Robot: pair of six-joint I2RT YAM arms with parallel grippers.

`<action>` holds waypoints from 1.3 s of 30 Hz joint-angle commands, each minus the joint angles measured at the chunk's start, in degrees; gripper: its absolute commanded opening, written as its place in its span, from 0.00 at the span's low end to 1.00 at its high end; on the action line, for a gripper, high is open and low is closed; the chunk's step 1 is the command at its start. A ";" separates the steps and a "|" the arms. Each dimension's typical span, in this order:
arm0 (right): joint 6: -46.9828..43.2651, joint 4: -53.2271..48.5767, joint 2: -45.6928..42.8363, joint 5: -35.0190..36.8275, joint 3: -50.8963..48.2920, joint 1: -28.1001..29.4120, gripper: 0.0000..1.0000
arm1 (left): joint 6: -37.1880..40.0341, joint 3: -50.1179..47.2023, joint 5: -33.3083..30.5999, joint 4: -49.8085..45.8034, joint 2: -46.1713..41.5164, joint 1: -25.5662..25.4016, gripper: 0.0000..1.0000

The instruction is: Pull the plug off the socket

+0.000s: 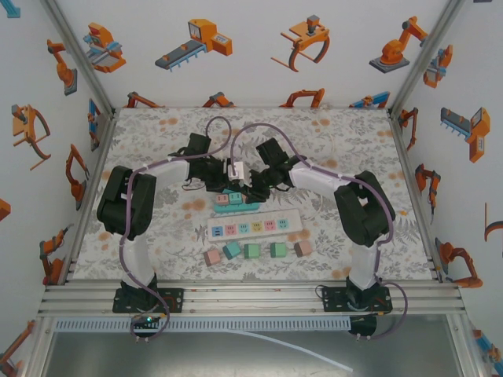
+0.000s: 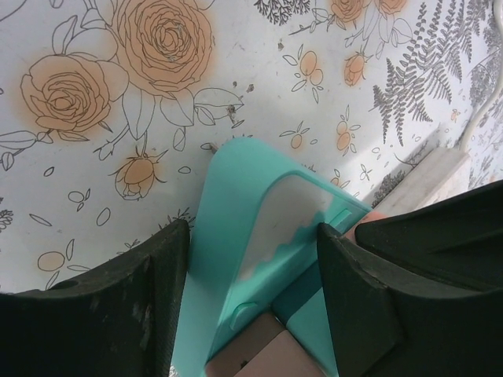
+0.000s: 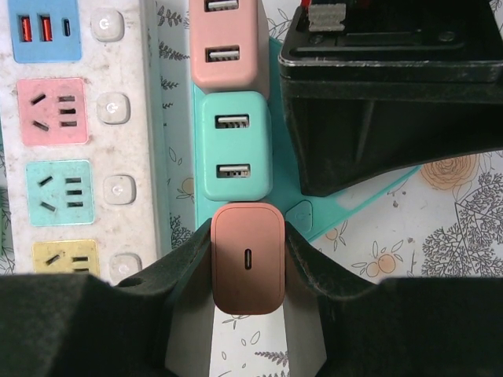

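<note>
- The right gripper (image 3: 248, 245) is clenched on the brown plug (image 3: 247, 275), low centre of its wrist view. The plug seems not yet free of the teal socket strip (image 3: 338, 206).
- The left gripper (image 2: 253, 271) clamps that strip.
- Remaining: the pull itself.

Legible text, brand names and numbers: none is showing on any surface. The round buttons (image 3: 112, 110) of the white power strip (image 3: 151, 157), at the left of the right wrist view, are carrying faint pale marks, too dim to read.
</note>
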 commanded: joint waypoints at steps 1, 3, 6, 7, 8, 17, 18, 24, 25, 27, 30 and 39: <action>-2.98 3.63 -3.02 1.21 2.81 2.87 0.15 | 1.65 -5.10 -18.03 -12.97 7.06 -1.40 0.58; -4.25 4.24 -4.10 3.28 2.11 4.11 0.14 | 1.44 -5.44 -19.80 -13.20 6.96 -1.44 0.57; -2.84 10.01 -6.91 2.28 -1.02 4.89 0.13 | 1.14 -6.11 -21.72 -13.10 6.93 -1.29 0.57; -1.22 11.97 -7.53 1.65 -1.78 4.85 0.13 | 1.17 -6.13 -21.60 -12.97 6.90 -1.35 0.57; 0.14 13.71 -8.02 1.09 -2.61 4.81 0.12 | 1.05 -6.13 -21.63 -12.69 6.88 -1.32 0.56; -1.60 19.59 -13.29 1.88 -9.96 4.89 0.08 | 0.32 -6.90 -22.03 -11.36 7.67 -1.29 0.56; -1.48 18.69 -13.46 2.16 -9.84 4.84 0.07 | 0.41 -6.93 -21.92 -11.26 7.67 -1.30 0.56; 14.29 23.22 -19.45 9.18 -12.44 4.81 0.06 | -0.30 -6.49 -18.29 -10.38 3.02 -0.86 0.61; 20.02 25.37 -20.96 12.37 -13.49 4.80 0.06 | -0.51 -5.99 -17.55 -10.47 2.07 -0.85 0.62; 33.07 28.00 -24.87 20.87 -16.01 4.42 0.06 | -0.74 -4.03 -16.09 -11.20 0.20 -0.51 0.65; 53.24 26.05 -31.09 30.39 -19.77 1.89 0.05 | -0.51 -0.26 -14.50 -12.97 -2.00 -0.39 0.70; 89.26 20.26 -47.57 28.37 -38.73 -17.25 0.04 | -0.29 2.04 -9.13 -13.73 -15.48 -0.89 0.87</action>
